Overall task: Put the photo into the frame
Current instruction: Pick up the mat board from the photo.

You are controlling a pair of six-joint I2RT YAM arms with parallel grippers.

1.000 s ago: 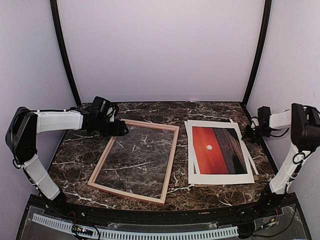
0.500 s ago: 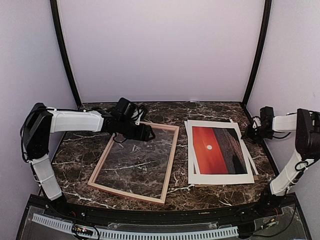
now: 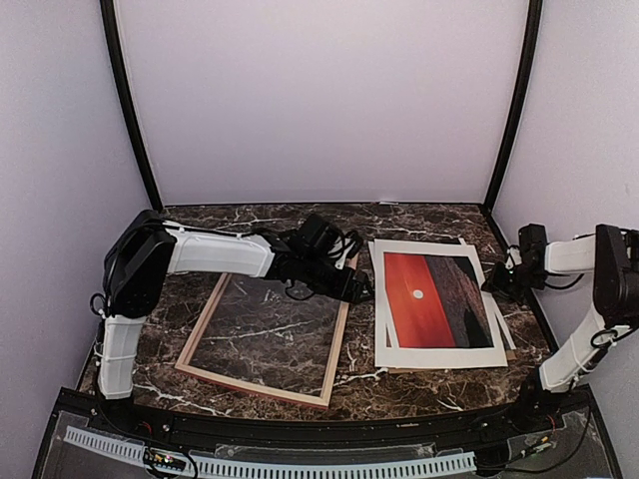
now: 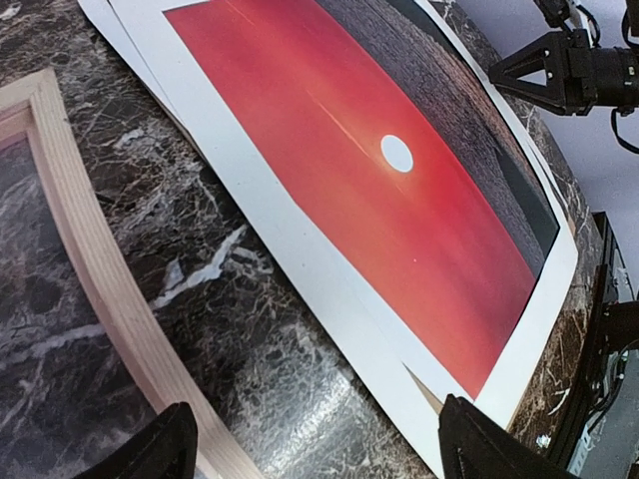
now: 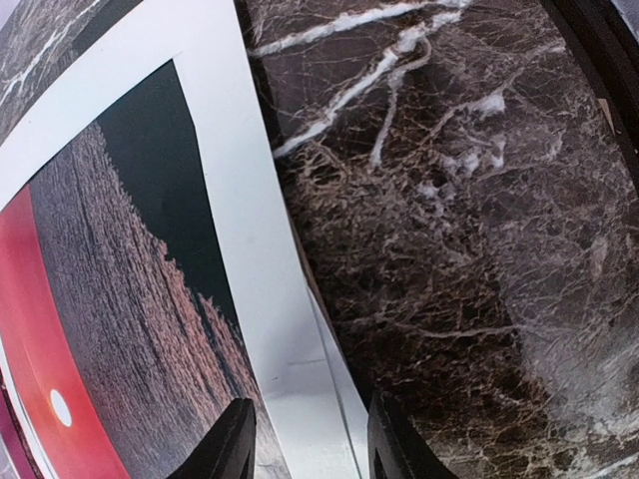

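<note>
The frame [image 3: 339, 344] lies flat on the left half of the marble, pale wood side up. The photo [image 3: 429, 299], a red sunset with a white sun, lies to the right under a white mat board [image 3: 444, 354]. My left gripper [image 3: 357, 289] hovers between the frame's right rail [image 4: 90, 299] and the mat. In the left wrist view it [image 4: 319, 454] is open wide over bare marble, and the photo [image 4: 399, 200] lies ahead. My right gripper [image 3: 491, 282] is at the stack's right edge. In the right wrist view it [image 5: 310, 449] is open, straddling the mat's white border [image 5: 240, 249] beside the photo [image 5: 130, 319].
A brown backing board [image 4: 424, 384] and another white sheet [image 3: 499, 319] peek out from under the mat. The table's raised black rim [image 5: 599, 60] runs close on the right. Black poles [image 3: 130, 110] and pale walls enclose the back and sides.
The left arm has swept right from the frame's far left corner to its right rail, and its jaws have widened. The right gripper has opened at the mat's right edge.
</note>
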